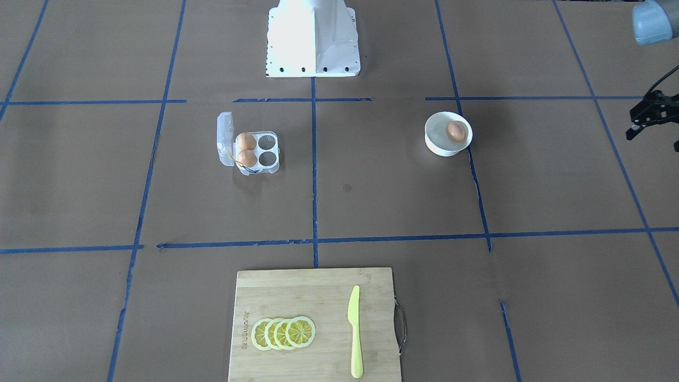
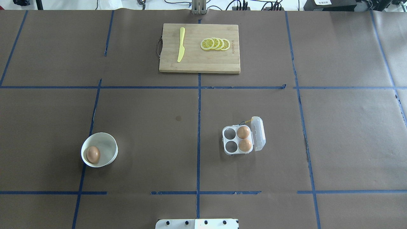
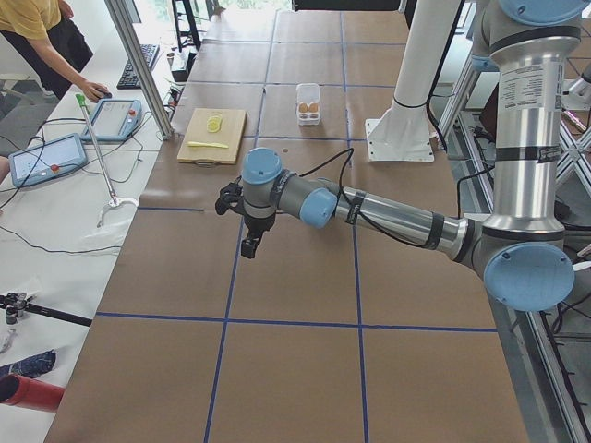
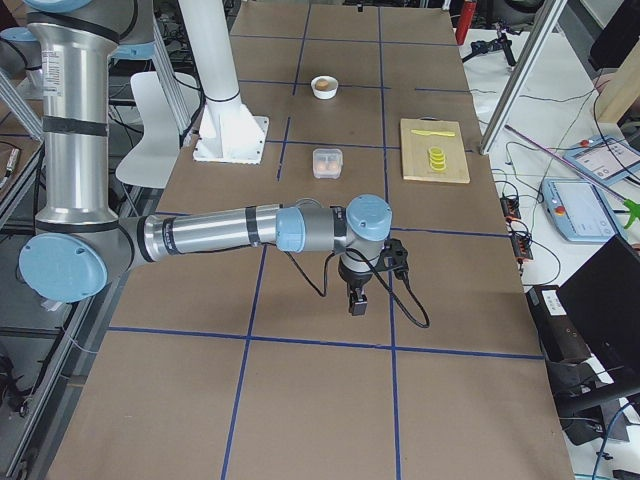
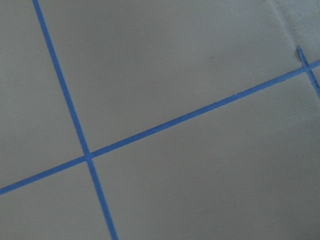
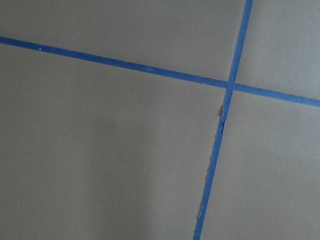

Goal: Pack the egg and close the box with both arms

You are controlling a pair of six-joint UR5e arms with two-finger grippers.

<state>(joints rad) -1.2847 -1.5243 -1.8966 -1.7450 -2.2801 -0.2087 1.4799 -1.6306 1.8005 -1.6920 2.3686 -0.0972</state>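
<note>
One tan-brown egg (image 1: 455,131) (image 2: 93,154) lies in a white bowl (image 1: 432,144) (image 2: 109,141). The clear four-cell egg carton (image 1: 257,150) (image 2: 237,139) stands with its lid (image 1: 225,139) (image 2: 258,133) open. It holds two eggs (image 1: 245,141) (image 2: 243,132) in the cells by the hinge, and the other two cells are empty. My left gripper (image 3: 251,247) hangs over bare table far from the bowl; only its edge shows in the front view (image 1: 648,114). My right gripper (image 4: 356,303) hangs over bare table far from the carton. Both are open.
A wooden cutting board (image 1: 313,297) (image 2: 197,62) with a yellow knife (image 1: 354,331) and lemon slices (image 1: 284,332) lies at the table's far side. The white pedestal (image 1: 313,42) stands at the robot's side. Blue tape lines cross the brown table.
</note>
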